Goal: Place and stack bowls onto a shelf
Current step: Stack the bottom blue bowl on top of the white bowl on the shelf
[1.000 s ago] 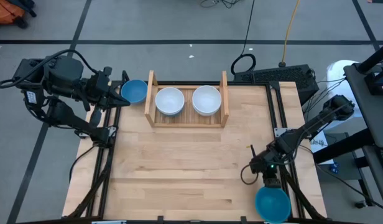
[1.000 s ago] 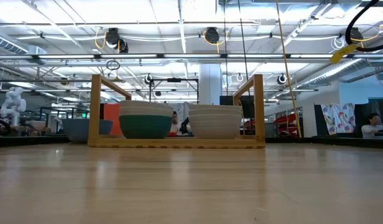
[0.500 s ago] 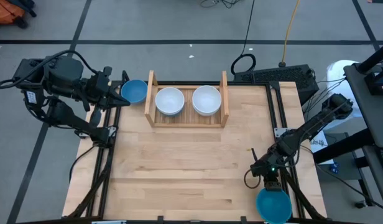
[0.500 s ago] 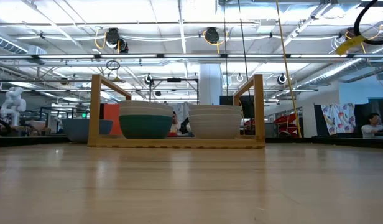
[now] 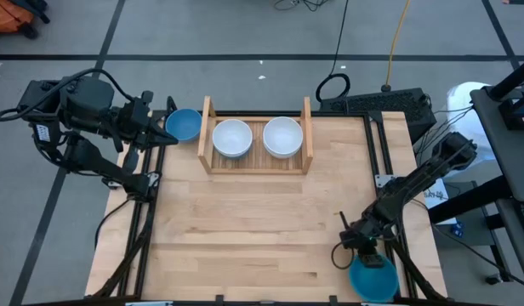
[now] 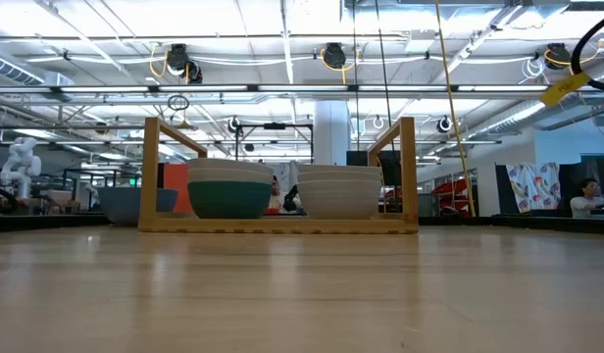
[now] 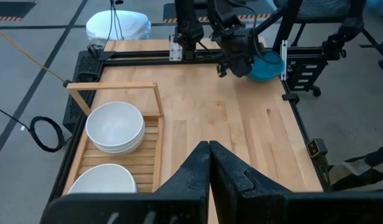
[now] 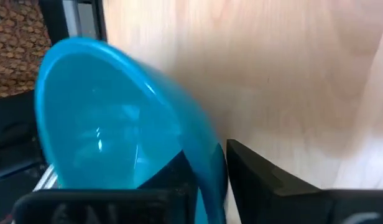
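The right hand point(image 5: 362, 246) is at the near right corner of the counter point(image 5: 245, 229), at the rim of a bright blue bowl point(image 5: 373, 278) that sits at the very edge there, partly off the wood; in the right wrist view one finger point(image 8: 266, 180) lies outside the blue wall and the other inside, so the hand is pinching the bowl's rim, and the bowl looks tilted, though whether it is clear of the counter cannot be told. The shelf point(image 5: 257, 161) stands at the far side of the counter, well apart from this bowl, and carries two stacks side by side: the left stack point(image 6: 229, 188) has a dark teal-green bowl at the bottom with white bowls above, the right stack point(image 6: 339, 191) is all white. A second blue bowl point(image 5: 184, 124) rests just outside the shelf's left board, beside the left hand point(image 5: 160, 127), which waits at the far left with its fingers point(image 7: 198, 174) pressed together and nothing in them. The step in hand appears to be picking up the near blue bowl. The next move probably calls for a firm pinch on the thin rim, a lift clear of the counter edge, then a long carry across to the shelf and a level lowering onto one of the stacks, between the upright boards without knocking them
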